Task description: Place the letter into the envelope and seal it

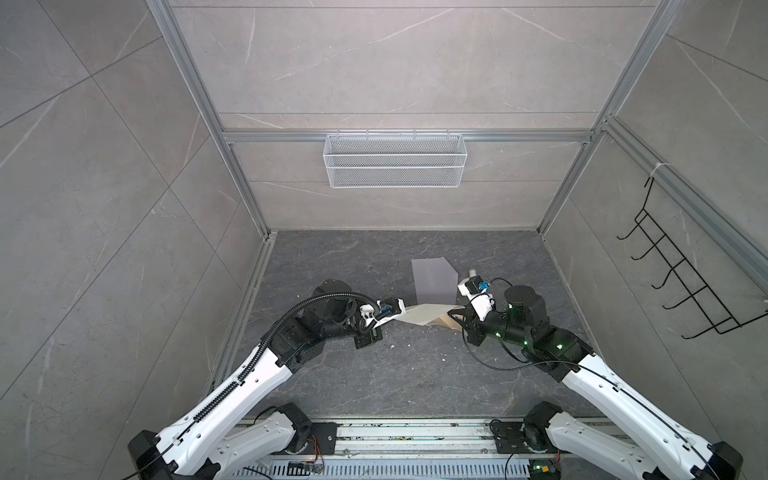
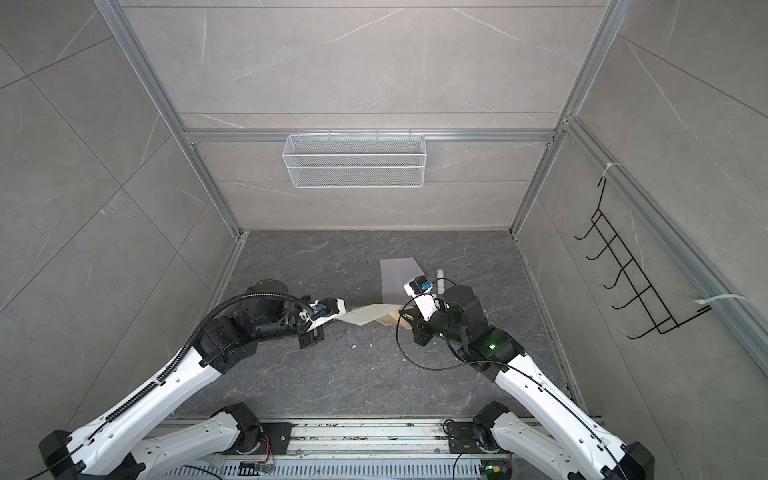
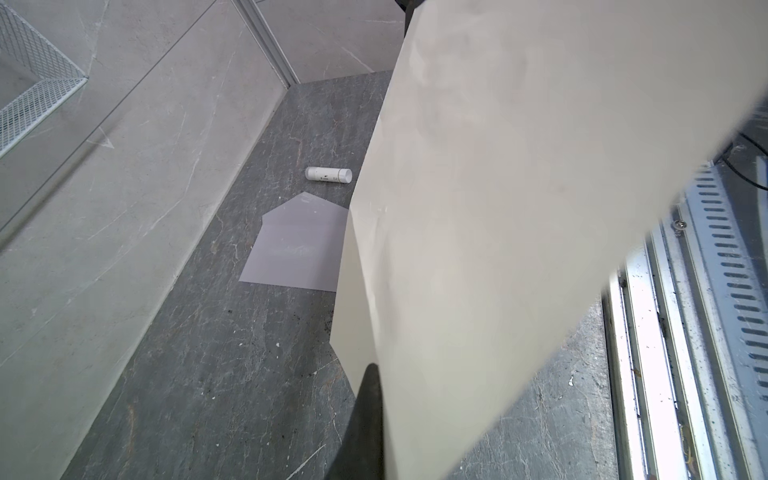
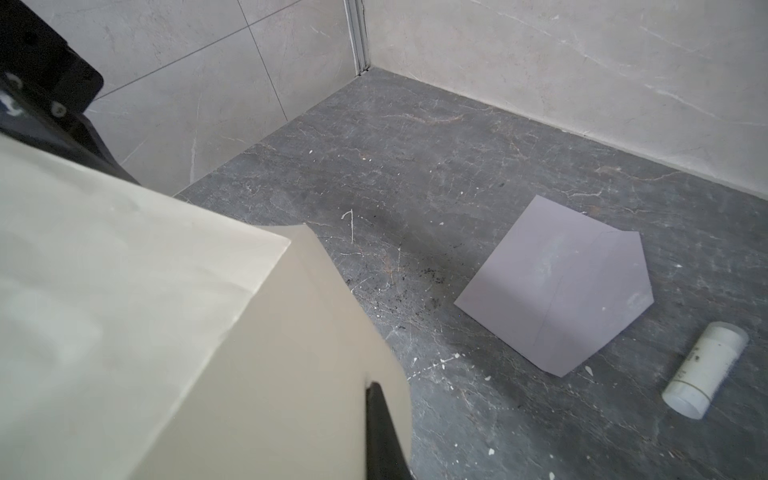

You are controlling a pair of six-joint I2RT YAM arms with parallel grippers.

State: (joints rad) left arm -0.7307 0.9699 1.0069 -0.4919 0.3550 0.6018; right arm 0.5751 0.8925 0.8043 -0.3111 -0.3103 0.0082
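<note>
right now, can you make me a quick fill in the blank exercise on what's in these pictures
1. Counting the left gripper and the right gripper, the letter is held by ____ grippers.
2. The envelope lies flat with its pointed flap ____.
3. The white tube next to the envelope lies on its ____.

Missing words: two; open; side
</note>
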